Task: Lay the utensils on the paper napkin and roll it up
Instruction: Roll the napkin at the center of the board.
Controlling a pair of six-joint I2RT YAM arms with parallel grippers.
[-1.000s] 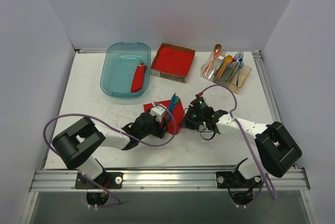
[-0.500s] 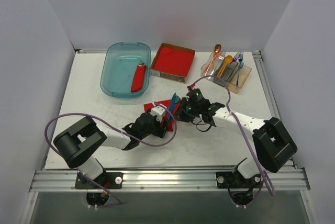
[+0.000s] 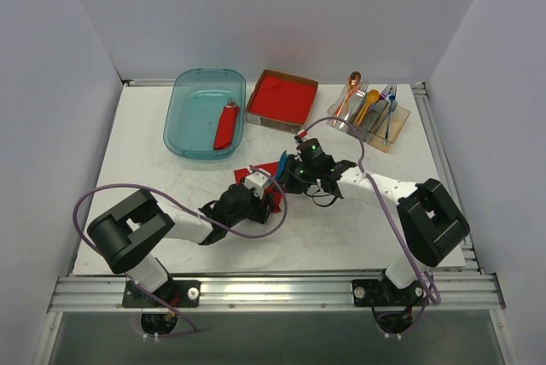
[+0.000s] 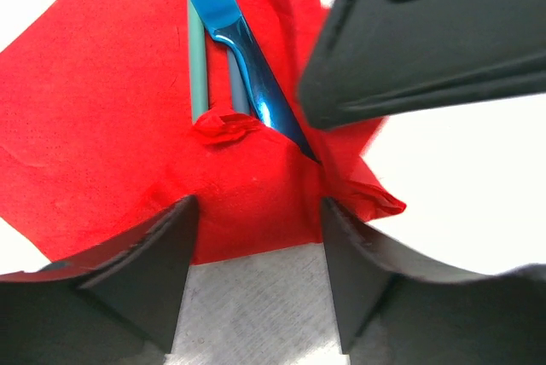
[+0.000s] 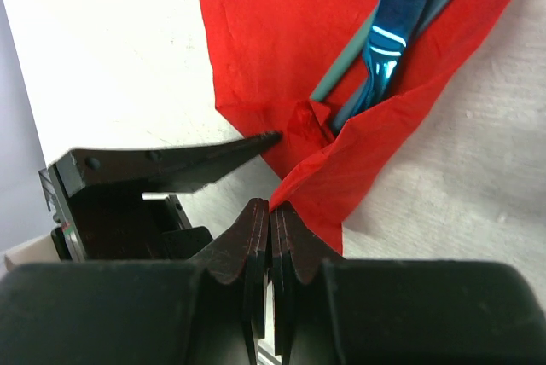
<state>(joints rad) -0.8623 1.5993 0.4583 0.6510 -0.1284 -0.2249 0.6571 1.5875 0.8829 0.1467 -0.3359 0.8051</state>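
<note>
We note teal spoon (image 4: 199, 66) and blue piece (image 4: 249, 66) lying on paper napkin (image 4: 102, 109), mid counter (image 3: 358, 228): placing done. Right hand (image 5: 270, 205) clamped on napkin edge, flap raised; left hand (image 4: 256, 211) apart, astride near corner. Rolling barely begun.

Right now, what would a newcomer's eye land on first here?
The bright red paper napkin at mid-table, with a blue utensil and a teal utensil side by side on it and one part folded over their ends. Both grippers meet there: the left gripper open astride the fold, the right gripper shut with its tips at it. Along the far edge stand a teal tub, a box of red napkins and a cutlery holder.
</note>
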